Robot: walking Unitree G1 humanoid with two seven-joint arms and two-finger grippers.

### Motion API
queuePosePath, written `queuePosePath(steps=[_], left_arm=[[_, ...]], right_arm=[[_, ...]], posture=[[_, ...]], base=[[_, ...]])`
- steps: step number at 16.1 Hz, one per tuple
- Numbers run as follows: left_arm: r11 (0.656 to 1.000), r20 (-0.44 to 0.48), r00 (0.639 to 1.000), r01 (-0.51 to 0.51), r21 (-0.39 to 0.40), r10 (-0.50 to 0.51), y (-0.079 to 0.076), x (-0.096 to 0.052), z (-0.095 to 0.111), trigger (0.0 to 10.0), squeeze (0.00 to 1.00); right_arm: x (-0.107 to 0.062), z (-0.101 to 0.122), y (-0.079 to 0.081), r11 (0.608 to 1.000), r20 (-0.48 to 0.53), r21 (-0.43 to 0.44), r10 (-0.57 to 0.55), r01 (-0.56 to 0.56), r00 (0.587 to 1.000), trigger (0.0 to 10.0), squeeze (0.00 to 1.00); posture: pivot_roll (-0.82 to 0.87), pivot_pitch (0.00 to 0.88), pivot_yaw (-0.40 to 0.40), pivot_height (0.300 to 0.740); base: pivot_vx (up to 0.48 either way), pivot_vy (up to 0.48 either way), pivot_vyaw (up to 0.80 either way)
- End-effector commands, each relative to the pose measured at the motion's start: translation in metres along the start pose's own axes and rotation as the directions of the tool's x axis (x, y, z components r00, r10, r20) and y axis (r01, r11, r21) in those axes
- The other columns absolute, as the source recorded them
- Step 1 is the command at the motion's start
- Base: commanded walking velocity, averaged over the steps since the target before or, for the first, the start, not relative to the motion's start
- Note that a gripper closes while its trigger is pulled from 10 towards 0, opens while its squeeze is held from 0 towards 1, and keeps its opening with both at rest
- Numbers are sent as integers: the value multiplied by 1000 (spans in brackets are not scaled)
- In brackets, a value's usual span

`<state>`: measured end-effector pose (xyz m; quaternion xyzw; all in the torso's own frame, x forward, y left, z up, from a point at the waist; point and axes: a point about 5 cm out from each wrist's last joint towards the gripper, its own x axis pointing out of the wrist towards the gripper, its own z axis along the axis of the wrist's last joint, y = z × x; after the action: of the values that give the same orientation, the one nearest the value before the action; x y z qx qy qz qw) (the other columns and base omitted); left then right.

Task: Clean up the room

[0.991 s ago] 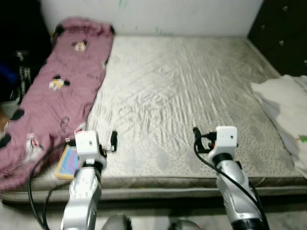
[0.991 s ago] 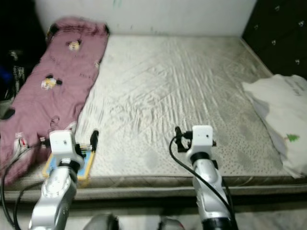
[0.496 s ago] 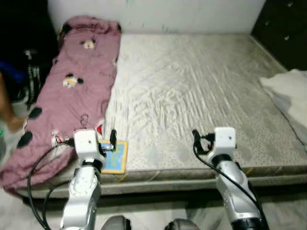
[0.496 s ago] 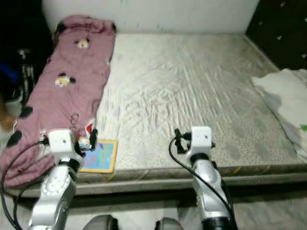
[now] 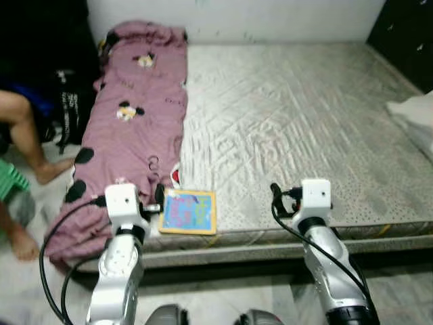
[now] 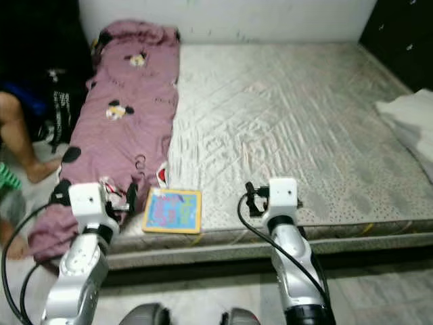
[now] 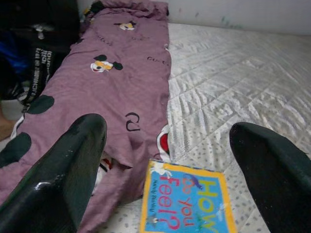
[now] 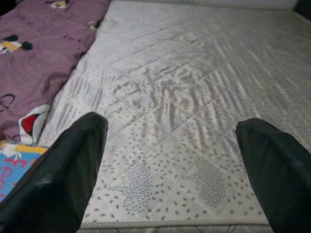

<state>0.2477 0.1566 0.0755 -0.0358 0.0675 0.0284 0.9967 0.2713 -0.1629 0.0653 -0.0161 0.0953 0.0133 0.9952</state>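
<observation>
View had swung left: book (image 5: 189,211) at mattress (image 5: 304,122) edge now sat before left gripper (image 7: 167,160). Both grippers' fingers spread, holding nothing; right gripper (image 8: 170,160) moving along with left. Pickup likely next.

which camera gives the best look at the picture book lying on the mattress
The left wrist view: the picture book sits close between the open left tool's fingers, its title "How do you feel?" readable. Both eye views show it whole but small at the mattress edge, beside the pink blanket. The right wrist view catches a corner.
</observation>
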Motion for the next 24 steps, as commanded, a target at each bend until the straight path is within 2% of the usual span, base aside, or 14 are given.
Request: queuePosePath(steps=[1, 7, 20, 24], left_arm=[[1000, 7, 1000, -10, 16, 10, 6, 0, 2, 10000, 0], [999, 34, 999, 34, 4, -34, 1, 0, 6, 10000, 0], [999, 32, 998, 53, 8, -53, 0, 0, 6, 10000, 0], [998, 23, 998, 60, 12, -61, -1, 1, 5, 10000, 0]], right_arm=[[2, 5, 4, 1000, 15, 8, 5, -5, 1000, 10000, 0], [3, 6, 4, 1000, 14, 8, 3, -3, 1000, 10000, 0], [3, 7, 4, 1000, 18, 4, 0, 0, 1000, 10000, 0], [3, 7, 5, 1000, 18, 4, 1, -1, 1000, 10000, 0]], posture=[[8, 69, -24, 740], [6, 74, -22, 740], [5, 76, -20, 740], [7, 76, -20, 740]], base=[[0, 480, 0], [0, 59, 0], [302, 0, 0], [0, 0, 0]])
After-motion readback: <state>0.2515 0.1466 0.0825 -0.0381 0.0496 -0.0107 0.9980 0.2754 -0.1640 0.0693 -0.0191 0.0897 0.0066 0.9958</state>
